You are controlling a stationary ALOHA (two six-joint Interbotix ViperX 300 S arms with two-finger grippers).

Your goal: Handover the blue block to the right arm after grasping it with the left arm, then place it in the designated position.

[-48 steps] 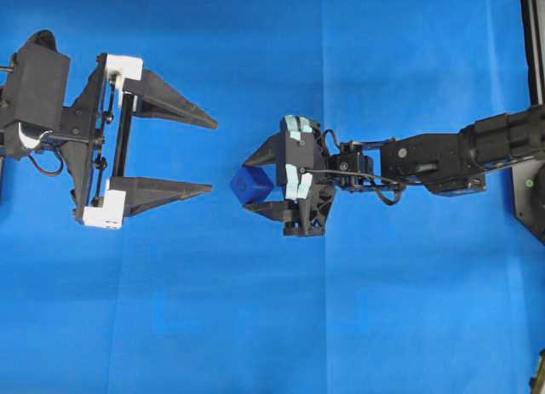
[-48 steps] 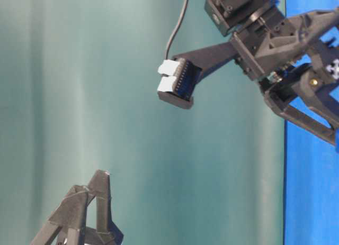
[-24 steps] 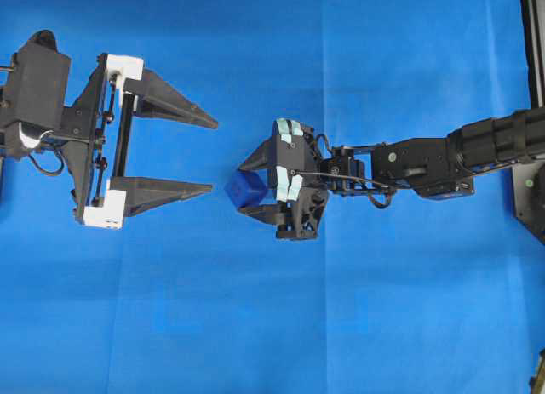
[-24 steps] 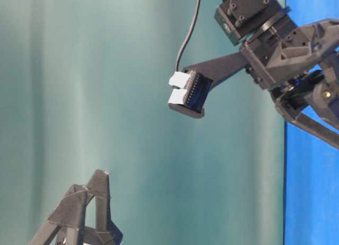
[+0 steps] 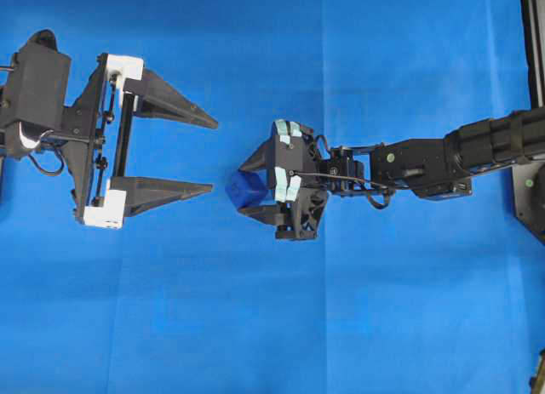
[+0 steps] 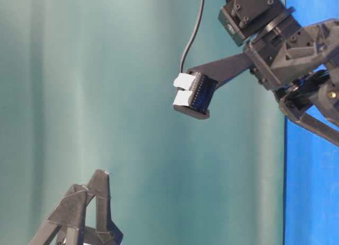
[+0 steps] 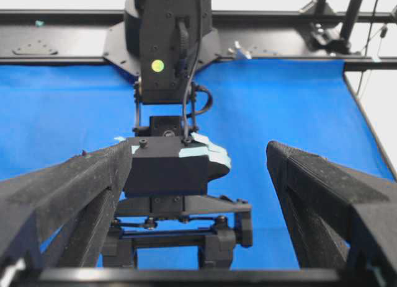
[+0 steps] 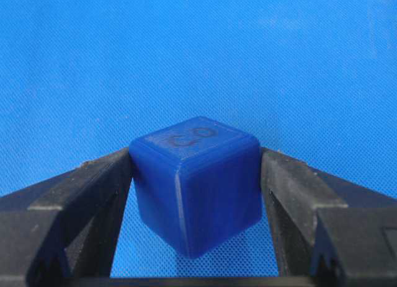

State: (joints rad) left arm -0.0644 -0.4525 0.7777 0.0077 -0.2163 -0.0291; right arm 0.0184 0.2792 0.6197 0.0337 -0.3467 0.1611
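Observation:
The blue block [image 5: 247, 188] is a small dark-blue cube, clamped between the two black fingers of my right gripper [image 5: 249, 190], which has mint-green parts on its wrist. In the right wrist view the block [image 8: 197, 181] shows an embossed mark on its top face and both fingers press its sides, above the cloth. My left gripper [image 5: 211, 155], with white finger-base blocks, is wide open and empty to the left of the block. In the left wrist view my left gripper [image 7: 198, 194] frames the right gripper's body [image 7: 167, 169]; the block is hidden there.
A blue cloth [image 5: 255, 326] covers the whole table. A black frame [image 5: 532, 37] runs along the right edge. In the table-level view the right arm [image 6: 275, 44] hangs at the top right and the left fingers' tips [image 6: 100, 181] at the bottom left.
My right gripper, holding the block, moved left and lower over the first half second, then nearly stopped. My left gripper has stayed open and still.

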